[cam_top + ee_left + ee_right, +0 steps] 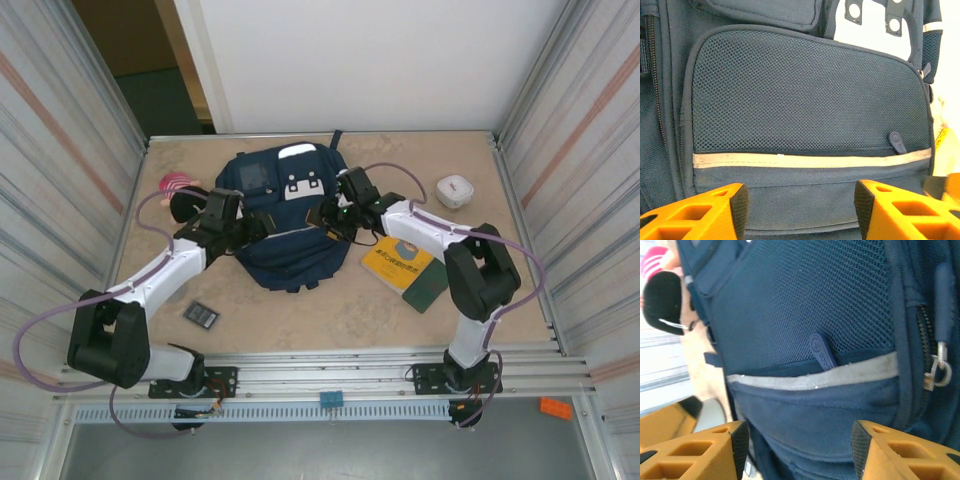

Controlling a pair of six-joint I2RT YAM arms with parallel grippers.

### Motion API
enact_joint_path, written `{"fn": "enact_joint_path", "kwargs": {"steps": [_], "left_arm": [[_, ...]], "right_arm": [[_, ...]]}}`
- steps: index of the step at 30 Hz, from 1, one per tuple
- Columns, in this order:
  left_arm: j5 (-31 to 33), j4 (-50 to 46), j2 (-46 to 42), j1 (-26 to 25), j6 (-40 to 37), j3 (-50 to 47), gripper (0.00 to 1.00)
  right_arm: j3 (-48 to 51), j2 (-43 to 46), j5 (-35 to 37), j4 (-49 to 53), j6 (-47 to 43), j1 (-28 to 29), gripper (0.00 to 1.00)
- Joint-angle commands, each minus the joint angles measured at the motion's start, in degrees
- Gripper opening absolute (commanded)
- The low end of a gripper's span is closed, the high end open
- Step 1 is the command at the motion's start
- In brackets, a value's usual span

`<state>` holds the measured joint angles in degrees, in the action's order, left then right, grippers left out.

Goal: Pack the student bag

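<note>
Around the student bag (pixel 285 235), the tabletop (pixel 330 325) carries several loose items. A yellow book (pixel 396 260) lies on a dark green one (pixel 432 287) just beside the bag's right flank. A white rounded case (pixel 455 190) sits well apart from it, toward the far right corner. A pink-and-black soft thing (pixel 180 192), perhaps a doll, rests against the bag's left side. A small dark flat device (pixel 201 314) lies near the left arm's forearm.

Both arms reach forward from their bases and bend inward, so they meet the bag from opposite sides. The left gripper (pixel 243 226) is at the bag's left edge. Its orange fingers (pixel 715 212) are spread apart and aimed across the front panel, and nothing is pinched between them. The right gripper (pixel 328 214) is at the bag's right edge. Its fingers (pixel 715 450) are likewise held apart and hold nothing, with blue fabric just beyond them.

The bag lies flat in the middle of the table's far half, front side up, its top toward the back wall. A mesh pocket (pixel 805 95) covers the front above a pale reflective stripe (pixel 810 160). A dark rubber zipper pull (pixel 896 141) rests along the seam just above that stripe. A metal slider (pixel 937 371) hangs on the side zipper. The contents of the bag are hidden.
</note>
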<state>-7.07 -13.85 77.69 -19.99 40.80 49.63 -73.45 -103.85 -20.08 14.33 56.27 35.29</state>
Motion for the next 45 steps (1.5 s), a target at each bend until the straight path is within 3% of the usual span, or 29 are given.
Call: {"fn": "enact_joint_path", "kwargs": {"steps": [1, 10, 19, 23, 30, 33, 38, 45], "left_arm": [[1.9, -1.7, 0.0, -1.3, 0.2, 2.4, 0.59], [1.5, -1.2, 1.0, -4.2, -0.5, 5.5, 0.57], [4.2, -2.6, 4.4, -10.0, -4.0, 13.9, 0.57], [4.4, -3.5, 8.9, -13.1, -5.3, 19.5, 0.57], [2.5, -3.7, 19.5, -18.4, -7.1, 30.0, 0.58], [0.7, -4.2, 24.8, -20.3, -8.0, 34.7, 0.61], [-5.1, -0.6, 33.1, -22.2, -8.8, 39.9, 0.63], [-10.6, -4.1, 45.4, -25.7, -12.0, 50.1, 0.64]], "right_arm": [[3.3, -0.7, 0.6, -5.7, 0.5, 1.8, 0.57], [9.1, 0.4, 0.4, -13.3, 4.7, 3.0, 0.57], [9.1, 16.2, 1.5, 0.9, -2.6, -1.6, 0.6], [10.9, 24.5, 0.4, 10.6, -6.9, -9.0, 0.61], [21.3, 37.9, -2.9, 25.5, -13.5, -33.5, 0.65], [24.9, 40.7, -4.7, 28.4, -17.2, -39.8, 0.65], [30.5, 41.8, -8.6, 23.5, -14.2, -35.7, 0.63], [38.8, 38.9, -11.1, 9.3, -6.9, -29.9, 0.63]]}}
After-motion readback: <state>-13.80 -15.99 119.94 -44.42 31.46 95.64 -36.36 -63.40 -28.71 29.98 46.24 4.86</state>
